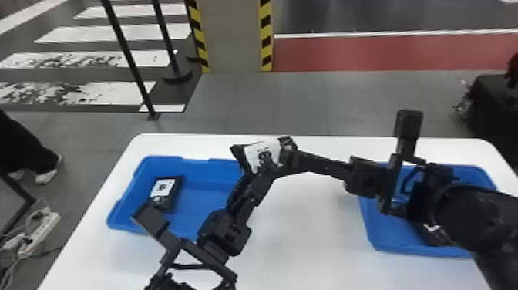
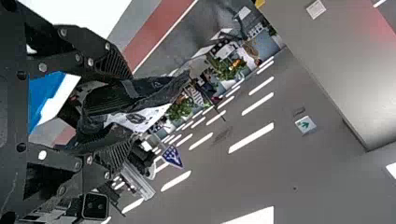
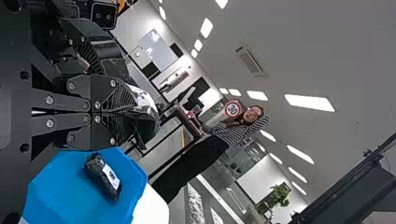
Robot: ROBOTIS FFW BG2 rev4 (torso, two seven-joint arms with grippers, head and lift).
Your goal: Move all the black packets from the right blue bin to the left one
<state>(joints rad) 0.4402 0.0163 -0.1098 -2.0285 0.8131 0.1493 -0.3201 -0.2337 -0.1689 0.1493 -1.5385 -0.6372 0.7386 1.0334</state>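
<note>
Between the two arms, above the table, a black packet with a white label (image 1: 263, 153) is held up. The right gripper (image 1: 286, 151) has its end; in the right wrist view this gripper (image 3: 128, 112) has its jaws together on the packet (image 3: 147, 109). My left gripper (image 1: 248, 171) is just below and left of it; in the left wrist view this gripper (image 2: 128, 105) stands open, its jaws apart on either side of the packet (image 2: 135, 100). Another packet (image 1: 165, 191) lies in the left blue bin (image 1: 200, 196). Inside the right blue bin (image 1: 389, 233), a dark packet (image 1: 433, 233) is partly hidden by the right arm.
Both bins stand on a white table (image 1: 308, 231), with bare tabletop between them. The left forearm crosses the left bin's near right side, and the right forearm extends over the right bin. Black posts (image 1: 129, 58) stand on the floor beyond the table.
</note>
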